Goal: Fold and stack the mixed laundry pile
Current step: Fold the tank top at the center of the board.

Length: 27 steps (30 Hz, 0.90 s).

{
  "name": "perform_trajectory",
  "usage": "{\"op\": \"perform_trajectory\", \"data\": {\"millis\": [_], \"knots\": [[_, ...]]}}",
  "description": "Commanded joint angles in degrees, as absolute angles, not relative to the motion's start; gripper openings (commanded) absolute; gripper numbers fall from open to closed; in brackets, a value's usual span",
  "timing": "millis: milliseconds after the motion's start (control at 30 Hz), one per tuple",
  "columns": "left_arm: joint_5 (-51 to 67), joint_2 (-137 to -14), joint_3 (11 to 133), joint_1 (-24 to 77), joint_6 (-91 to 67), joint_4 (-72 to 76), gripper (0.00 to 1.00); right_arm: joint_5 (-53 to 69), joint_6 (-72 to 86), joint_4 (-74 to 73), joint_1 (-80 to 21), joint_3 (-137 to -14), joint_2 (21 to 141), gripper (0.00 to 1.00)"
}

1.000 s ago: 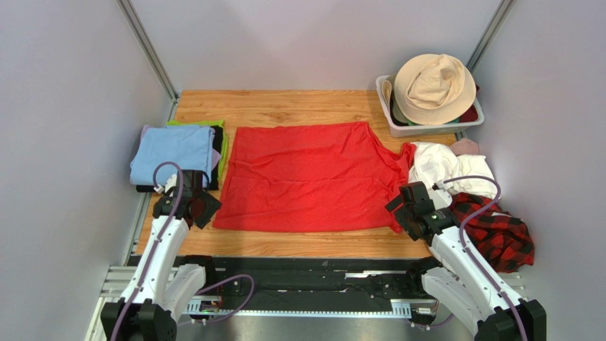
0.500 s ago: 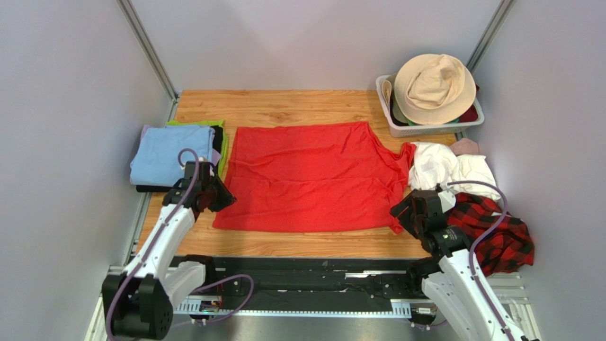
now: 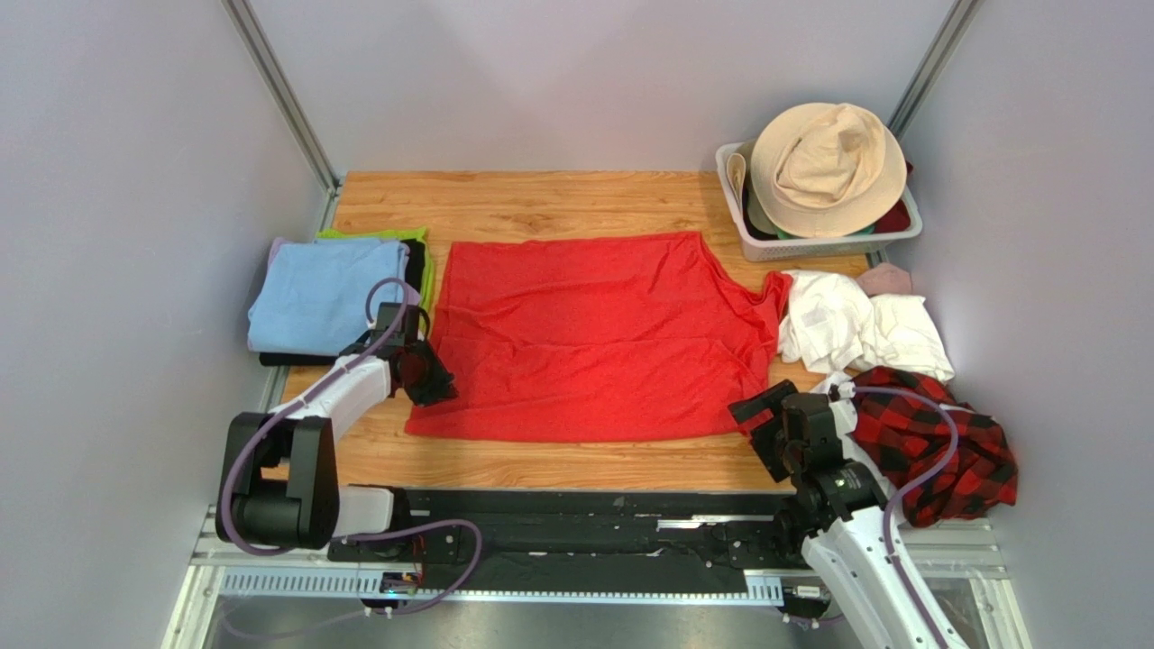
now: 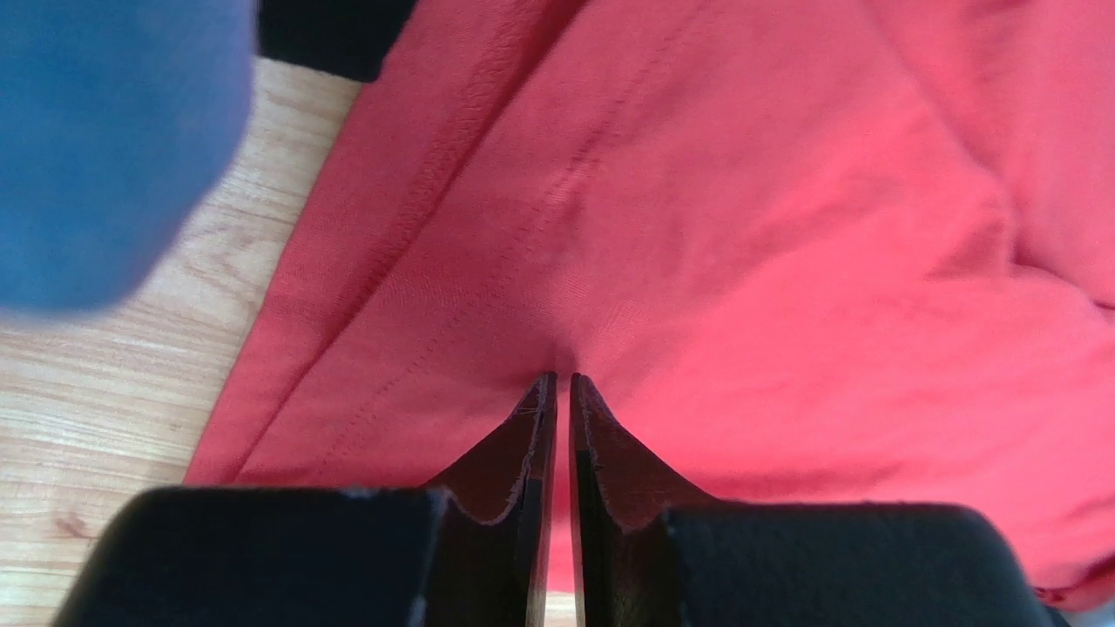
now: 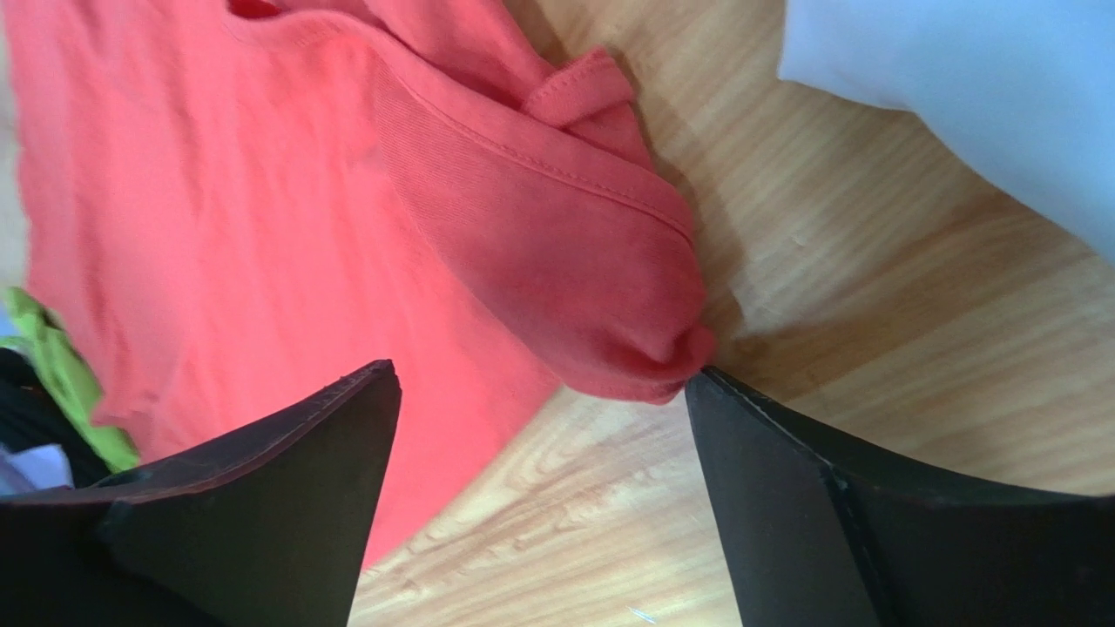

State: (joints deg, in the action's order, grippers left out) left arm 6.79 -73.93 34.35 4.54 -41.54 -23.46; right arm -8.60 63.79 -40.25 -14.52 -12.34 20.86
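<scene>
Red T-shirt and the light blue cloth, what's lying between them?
In the top view, the edges of a green cloth and a black cloth, plus the left gripper with shut jaws.

T-shirt (image 3: 589, 338) mid counter (image 3: 542, 203). Stack (image 3: 325, 298) left of it; cloths (image 3: 860, 325) right, plaid shirt (image 3: 948, 446) before them. Basket (image 3: 759, 246) far right, hat (image 3: 826, 165) on it. Left fingers (image 4: 524, 457) on T-shirt's near-left edge; right fingers (image 5: 262, 483) astride near-right corner.

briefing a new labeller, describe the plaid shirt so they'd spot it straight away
Start at the near right corner of the wooden table. The crumpled red-and-black plaid shirt lies there, nearer than the white cloths; it alone is checked, unlike the plain bright red T-shirt.
</scene>
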Motion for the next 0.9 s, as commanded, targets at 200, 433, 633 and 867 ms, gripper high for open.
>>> {"op": "perform_trajectory", "data": {"millis": [200,433,633,867], "knots": [[4.13,-79.19,38.23,4.57,-40.25,-22.50,0.15,-10.63,67.25,-42.35,-14.50,-17.74,25.13,0.96],[2.99,-79.72,38.50,4.48,-40.43,-23.11,0.15,-6.16,69.16,-45.10,-15.38,-21.36,30.93,0.96],[2.72,-80.07,38.94,4.57,-40.34,-23.47,0.15,-4.13,74.61,-32.21,-17.66,-13.56,30.94,0.95],[2.72,-79.89,38.76,4.57,-40.25,-23.47,0.15,-8.87,73.75,-23.73,-17.84,-13.35,38.22,0.95]]}}
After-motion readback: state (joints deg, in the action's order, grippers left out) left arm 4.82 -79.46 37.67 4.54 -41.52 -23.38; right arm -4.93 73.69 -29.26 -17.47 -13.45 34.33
